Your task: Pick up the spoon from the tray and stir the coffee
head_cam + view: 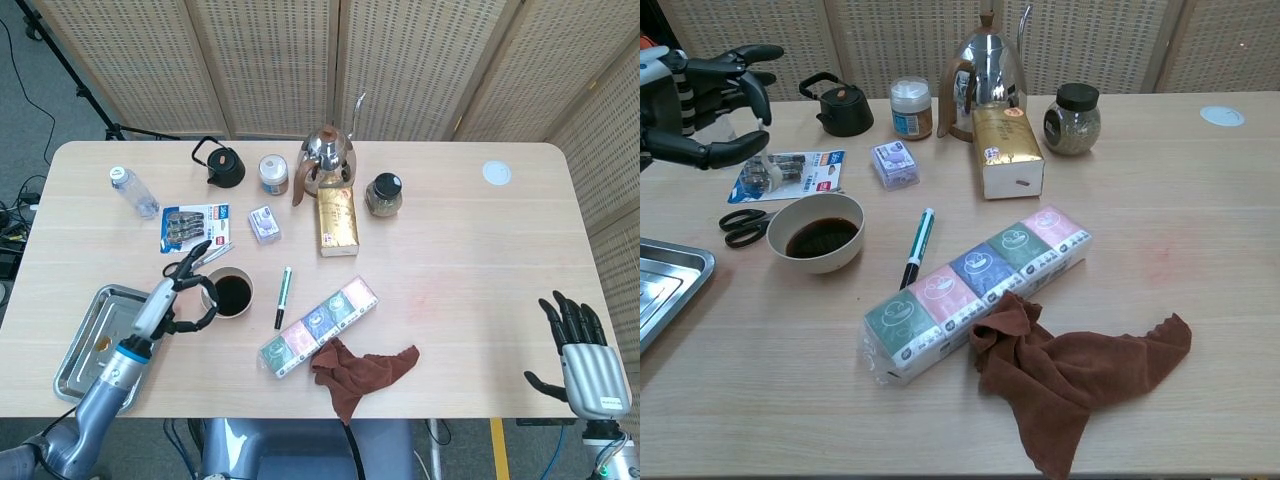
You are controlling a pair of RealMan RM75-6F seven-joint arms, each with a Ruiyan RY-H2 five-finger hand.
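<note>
Beside coffee bowl (232,293), left robot hand (178,295) holding spoon above table.

A light wood tabletop (460,250) with rounded corners stood before folding woven-panel screens (280,60). Grey floor (40,110) showed at left, crossed by a black tripod leg (70,70) and cables (15,215).
</note>
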